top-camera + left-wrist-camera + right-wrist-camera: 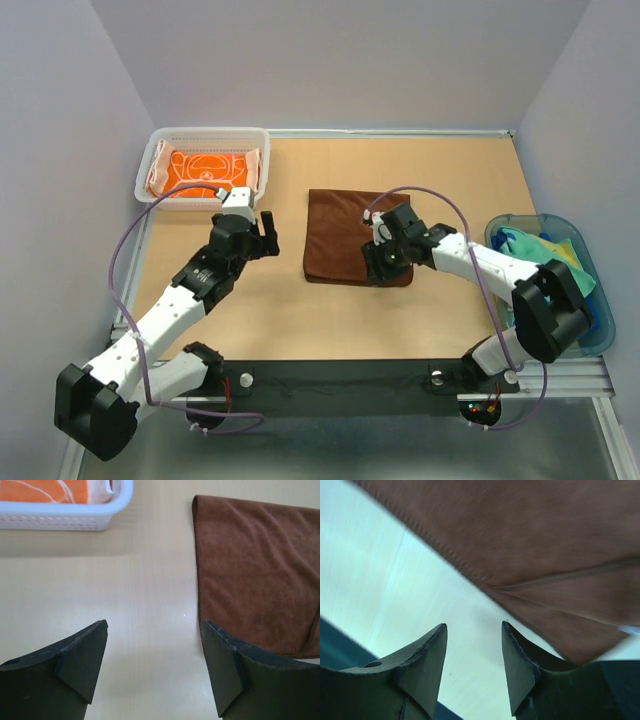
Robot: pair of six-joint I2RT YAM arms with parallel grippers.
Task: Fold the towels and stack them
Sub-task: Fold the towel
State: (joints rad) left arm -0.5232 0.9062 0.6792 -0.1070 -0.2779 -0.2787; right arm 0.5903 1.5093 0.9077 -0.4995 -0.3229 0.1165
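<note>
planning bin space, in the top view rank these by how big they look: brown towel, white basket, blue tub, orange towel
1. blue tub, though the right arm hides part of it
2-3. brown towel and white basket: look about alike, not ranked
4. orange towel, lying inside the basket

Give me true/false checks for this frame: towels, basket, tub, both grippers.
1. The orange towel lies in the basket. True.
2. The brown towel is in the tub. False: it lies on the table.
3. The left gripper is open, with nothing between its jaws. True.
4. The right gripper is shut on the brown towel. False: its jaws stand apart with nothing between them.
5. The tub sits at the table's left edge. False: it is at the right edge.
</note>
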